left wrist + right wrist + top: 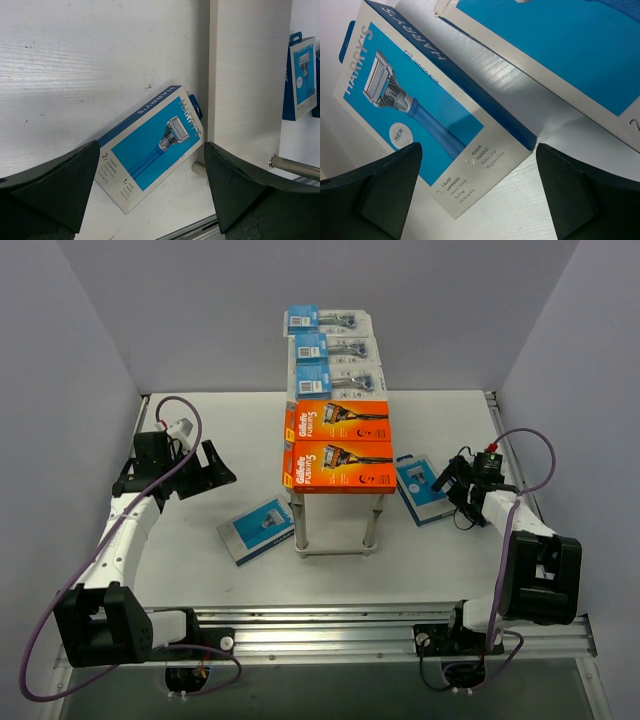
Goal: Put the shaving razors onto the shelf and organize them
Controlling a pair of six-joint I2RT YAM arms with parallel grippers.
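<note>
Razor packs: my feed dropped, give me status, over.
Left claw open, facing a blue-and-white box on the table. Right claw open above two more boxes. Five packs on the shelf. Nothing in the way.

Upper blue box (570,50) cut off top-right, lettering on blister packs (335,350) illegible

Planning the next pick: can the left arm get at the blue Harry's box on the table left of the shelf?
Probably yes: the blue box lies flat and uncovered, framed between the open left gripper's fingers. Its corner near a shelf leg may crowd one finger.
</note>
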